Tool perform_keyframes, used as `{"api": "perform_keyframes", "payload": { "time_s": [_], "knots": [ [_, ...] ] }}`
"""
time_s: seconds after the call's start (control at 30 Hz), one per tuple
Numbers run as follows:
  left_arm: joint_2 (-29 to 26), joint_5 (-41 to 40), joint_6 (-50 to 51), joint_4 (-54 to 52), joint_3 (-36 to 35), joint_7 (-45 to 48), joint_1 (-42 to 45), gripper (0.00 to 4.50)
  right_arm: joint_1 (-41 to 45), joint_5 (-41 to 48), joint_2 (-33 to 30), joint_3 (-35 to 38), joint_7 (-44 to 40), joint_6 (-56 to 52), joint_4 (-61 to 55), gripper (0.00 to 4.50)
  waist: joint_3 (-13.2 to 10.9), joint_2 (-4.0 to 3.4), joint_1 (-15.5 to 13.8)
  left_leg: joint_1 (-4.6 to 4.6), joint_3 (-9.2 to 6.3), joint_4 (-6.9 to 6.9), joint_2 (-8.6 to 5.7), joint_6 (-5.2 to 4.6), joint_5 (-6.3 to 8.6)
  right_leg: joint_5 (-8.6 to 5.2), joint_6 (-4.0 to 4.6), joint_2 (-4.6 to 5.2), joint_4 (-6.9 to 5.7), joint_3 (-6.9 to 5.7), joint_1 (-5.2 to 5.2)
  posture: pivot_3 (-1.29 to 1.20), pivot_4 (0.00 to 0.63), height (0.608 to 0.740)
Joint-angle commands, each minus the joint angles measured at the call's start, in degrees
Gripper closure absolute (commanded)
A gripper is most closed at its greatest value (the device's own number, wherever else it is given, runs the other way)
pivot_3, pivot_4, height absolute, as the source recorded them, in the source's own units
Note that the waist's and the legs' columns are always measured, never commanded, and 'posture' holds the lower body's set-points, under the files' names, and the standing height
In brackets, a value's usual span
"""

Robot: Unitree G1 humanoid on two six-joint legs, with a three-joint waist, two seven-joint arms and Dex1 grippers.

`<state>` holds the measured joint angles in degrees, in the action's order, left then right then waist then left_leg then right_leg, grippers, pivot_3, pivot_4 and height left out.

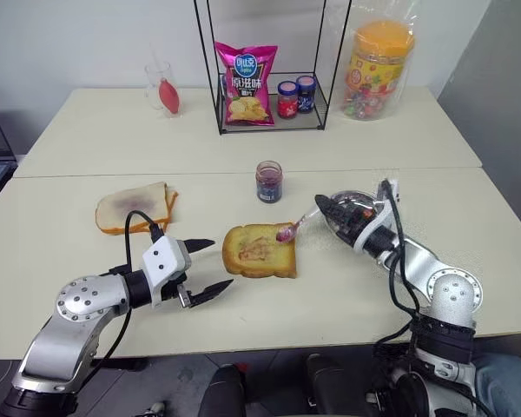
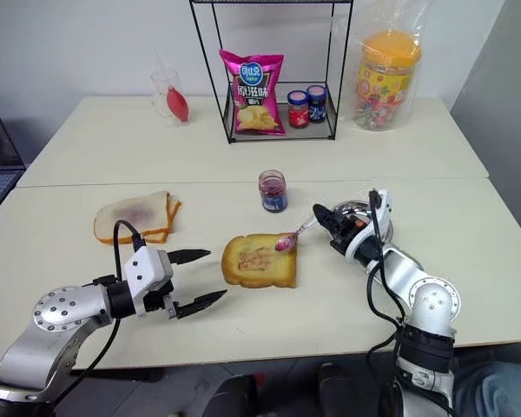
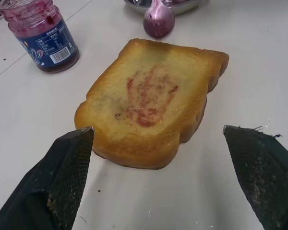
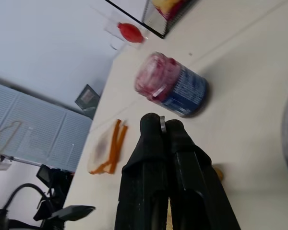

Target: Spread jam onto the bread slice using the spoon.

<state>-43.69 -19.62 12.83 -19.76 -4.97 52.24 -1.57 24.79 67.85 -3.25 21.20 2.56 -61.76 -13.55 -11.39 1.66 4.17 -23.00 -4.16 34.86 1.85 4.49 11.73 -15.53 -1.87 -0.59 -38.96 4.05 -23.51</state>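
- Holding the spoon is your right end effector, its two black fingers pinched shut on the handle; the bowl, coated in purple jam, hangs just over the bread's far right corner.
- Your left end effector sits low over the worktop just left of the bread, fingers spread wide with nothing between them.
- You can see in the left wrist view that the bread lies flat between those two open fingertips but farther out, not touching them.
- The bread carries a thin reddish smear in its middle; the crust edges stay bare.
- The jam jar stands upright without a lid just beyond the bread, its inner glass streaked with jam.
- A round metal dish rests under and behind your right end effector.
- A pile of toast lies well off to the left, the top slice stained purple.
- At the far side stands a wire rack holding a crisp bag and two small lidded jars.
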Motion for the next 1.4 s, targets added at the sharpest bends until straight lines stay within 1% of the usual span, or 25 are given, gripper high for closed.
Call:
{"api": "perform_keyframes", "payload": {
  "time_s": [0.03,0.1,0.27,0.4,0.43,0.5,0.57,0.8,0.9,0.97,1.03,1.07,1.13,1.23,1.3,1.4],
  "knots": [
    [-1.23,-8.96,8.52,-6.62,-3.04,0.32,3.59,0.00,2.06,7.48,-1.78,3.16,0.55,3.60,-4.33,4.43,0.00,0.00,-0.03,-0.03,-0.01,0.00,0.00,0.00,0.00,0.00,0.00,0.00,-0.01,-0.02,0.00,0.00,0.150,0.740],
    [-1.96,-11.48,11.69,-9.17,-2.38,0.46,6.85,0.00,1.44,8.22,-4.32,5.09,0.36,5.20,-4.68,4.43,-0.01,0.01,-0.35,-0.07,-0.04,0.03,-0.01,0.00,0.00,0.01,-0.01,0.00,0.01,-0.04,0.00,0.00,0.150,0.740],
    [-4.34,-12.89,17.05,-13.53,3.29,3.13,13.35,0.00,-0.95,7.75,-10.58,8.08,-0.34,7.96,-3.35,4.43,-0.01,0.01,-0.80,-0.04,0.03,0.03,-0.06,0.00,0.00,0.03,-0.06,0.02,0.09,0.03,0.04,0.00,0.150,0.740],
    [-3.98,-11.10,18.31,-14.26,7.80,3.25,17.98,0.00,-1.68,6.83,-14.15,10.03,-0.79,10.47,0.24,4.43,-0.02,0.00,-0.65,-0.04,0.03,0.01,-0.04,-0.01,0.00,0.02,-0.05,-0.01,0.05,0.03,0.02,0.00,0.150,0.740],
    [-3.44,-10.74,18.75,-13.91,9.34,3.33,19.50,0.00,-1.84,5.57,-14.83,10.09,-1.69,11.32,1.64,4.43,-0.02,-0.01,-0.57,0.00,0.04,0.02,-0.03,-0.01,0.00,0.02,-0.05,-0.03,0.04,0.06,0.02,0.00,0.150,0.740],
    [-0.77,-7.64,18.70,-11.14,14.52,2.81,24.34,0.00,-1.76,-0.48,-16.64,9.15,-4.63,15.03,7.05,4.43,-0.02,-0.01,-0.58,0.02,0.04,0.02,-0.02,-0.01,0.00,0.02,-0.04,-0.05,0.00,0.06,0.03,0.00,0.150,0.740],
    [0.61,-5.31,19.33,-9.03,17.32,2.18,27.14,0.00,-0.95,-2.60,-17.12,8.66,-6.10,17.01,10.27,4.43,-0.01,0.00,-0.73,0.06,0.04,0.10,-0.05,-0.01,0.00,0.05,-0.10,-0.06,0.01,0.05,0.12,0.00,0.150,0.740],
    [6.47,-0.94,16.85,-3.90,21.97,1.81,32.69,0.00,1.87,-9.62,-18.69,8.01,-10.96,21.22,22.45,4.43,-0.03,-0.02,-0.48,0.02,0.07,0.09,-0.06,-0.02,0.00,0.06,-0.12,-0.06,0.04,0.12,0.11,0.00,0.150,0.740],
    [7.79,0.40,16.02,-2.79,22.93,2.35,33.78,0.00,2.73,-11.64,-19.68,7.38,-12.51,21.49,25.31,4.43,-0.03,-0.03,-0.58,0.01,0.08,0.09,-0.07,-0.02,0.00,0.06,-0.12,-0.06,0.06,0.13,0.11,0.00,0.150,0.740],
    [8.37,0.91,15.77,-2.26,23.20,2.68,34.28,0.00,2.78,-14.50,-20.68,6.17,-12.16,21.44,26.88,4.43,-0.03,-0.03,-0.57,0.01,0.08,0.09,-0.07,-0.03,0.00,0.06,-0.12,-0.06,0.05,0.13,0.11,0.00,0.150,0.740],
    [8.66,1.02,15.78,-1.67,22.80,2.77,34.71,0.00,2.57,-15.69,-20.87,5.97,-12.44,22.03,26.51,4.01,-0.03,-0.03,-0.66,0.02,0.07,0.09,-0.07,-0.02,0.00,0.06,-0.12,-0.06,0.03,0.13,0.11,0.00,0.150,0.740],
    [8.76,1.12,15.78,-1.49,22.49,2.67,34.79,0.00,2.49,-15.71,-20.86,6.13,-13.24,22.34,26.24,3.92,-0.03,-0.03,-0.69,0.02,0.07,0.10,-0.07,-0.02,0.00,0.06,-0.12,-0.06,0.03,0.13,0.11,0.00,0.150,0.740],
    [8.87,1.25,15.75,-1.17,22.13,2.64,34.94,0.00,2.43,-16.36,-20.83,6.21,-14.04,22.77,25.70,3.41,-0.03,-0.03,-0.69,0.03,0.08,0.11,-0.07,-0.02,0.00,0.06,-0.12,-0.06,0.02,0.14,0.12,0.00,0.150,0.740],
    [9.01,1.56,15.39,-0.66,21.99,2.74,35.32,0.00,2.17,-17.96,-20.92,5.75,-14.21,23.16,24.86,2.87,-0.03,-0.03,-0.70,0.03,0.07,0.11,-0.07,-0.02,0.00,0.06,-0.12,-0.06,0.02,0.14,0.11,0.00,0.150,0.740],
    [9.22,1.64,15.39,-0.55,21.98,2.70,35.49,0.00,1.93,-19.18,-21.13,5.00,-15.17,23.39,24.53,2.32,-0.03,-0.03,-0.71,0.02,0.07,0.11,-0.07,-0.02,0.00,0.06,-0.12,-0.06,0.02,0.14,0.11,0.00,0.150,0.740],
    [9.69,1.99,15.28,-0.26,21.82,2.43,35.72,0.00,0.99,-24.30,-22.65,1.49,-17.56,25.29,24.22,1.65,-0.03,-0.03,-0.72,0.02,0.07,0.11,-0.07,-0.02,0.00,0.06,-0.12,-0.06,0.02,0.14,0.11,0.00,0.150,0.740]
  ]
}}
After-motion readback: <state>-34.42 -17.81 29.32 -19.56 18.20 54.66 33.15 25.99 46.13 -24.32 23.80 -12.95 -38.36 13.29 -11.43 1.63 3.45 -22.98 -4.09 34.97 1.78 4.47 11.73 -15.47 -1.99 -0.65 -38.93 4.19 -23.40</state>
